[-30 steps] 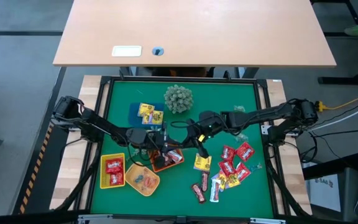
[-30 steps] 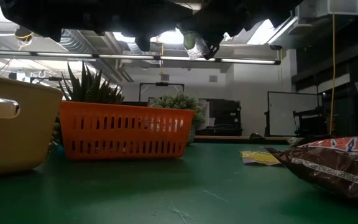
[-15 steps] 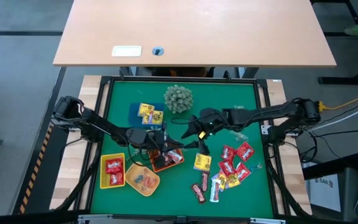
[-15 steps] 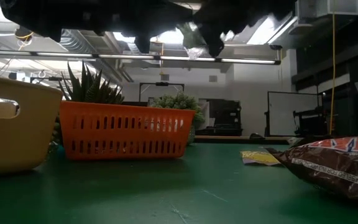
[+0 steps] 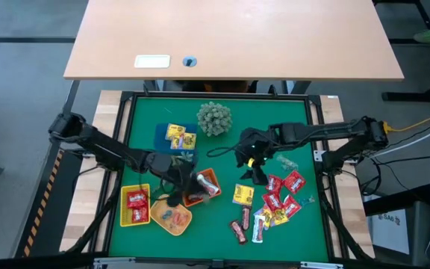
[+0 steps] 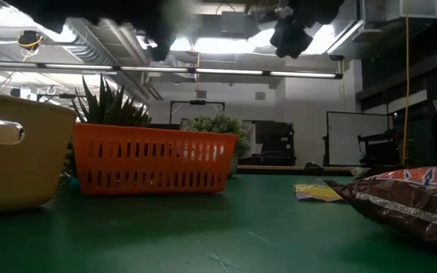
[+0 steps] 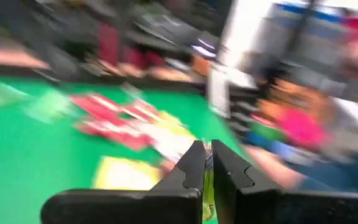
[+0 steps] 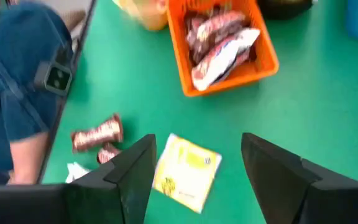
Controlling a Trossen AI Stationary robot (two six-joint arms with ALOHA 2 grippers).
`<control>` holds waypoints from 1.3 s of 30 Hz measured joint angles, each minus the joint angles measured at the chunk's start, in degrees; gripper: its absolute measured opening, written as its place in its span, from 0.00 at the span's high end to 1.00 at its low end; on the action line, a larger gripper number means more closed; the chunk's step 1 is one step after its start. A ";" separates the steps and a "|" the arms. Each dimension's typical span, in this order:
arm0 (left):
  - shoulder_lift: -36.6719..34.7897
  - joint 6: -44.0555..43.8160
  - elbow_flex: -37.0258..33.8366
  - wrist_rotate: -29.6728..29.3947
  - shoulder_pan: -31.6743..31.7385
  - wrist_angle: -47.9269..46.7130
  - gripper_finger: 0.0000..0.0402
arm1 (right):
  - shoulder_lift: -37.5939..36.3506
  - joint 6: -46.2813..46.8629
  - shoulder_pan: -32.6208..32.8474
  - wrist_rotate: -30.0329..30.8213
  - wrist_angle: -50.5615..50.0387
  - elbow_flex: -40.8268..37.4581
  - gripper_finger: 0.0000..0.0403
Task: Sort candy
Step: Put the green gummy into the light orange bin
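The green worktop (image 5: 297,119) carries everything, with both dark arms reaching in from its sides toward the middle. The left tool (image 5: 176,187) hangs over the near-left containers, beside the orange basket (image 5: 204,187); in the left wrist view its two fingers (image 7: 191,167) stand nearly together, pinching a thin yellowish wrapper whose kind is too blurred to tell. The right tool (image 5: 254,166) hovers right of centre, well above the yellow packet (image 8: 187,169), which lies flat on the worktop, seen in the right wrist view between its widely spread fingers (image 8: 272,163) without touching them. The spiky plant ball (image 5: 213,118) sits toward the far edge, with a blue tray (image 5: 161,136) of yellow sweets just to its left. The orange basket holds dark brown bars (image 8: 219,38). At the near-left corner stand a yellow tray (image 5: 128,218) with red packets and, touching it, a round bowl (image 5: 187,219) of mixed small pieces. The loose candy pile (image 5: 278,198), mostly red packets, lies near the right edge, and two dark brown bars (image 8: 97,132) lie just beside the yellow packet.
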 joint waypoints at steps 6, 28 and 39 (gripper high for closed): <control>-7.36 -12.23 -0.02 16.25 -2.02 -20.56 1.00 | 0.23 -0.58 0.00 0.04 -1.53 0.00 0.41; -9.19 -40.07 -0.01 10.95 -10.43 -45.20 0.71 | 0.24 -5.80 -0.47 5.95 -13.70 -0.03 0.41; -9.19 -40.05 -0.02 8.95 -10.89 -44.40 0.65 | -0.07 -5.81 -9.68 29.09 -25.18 -3.43 0.41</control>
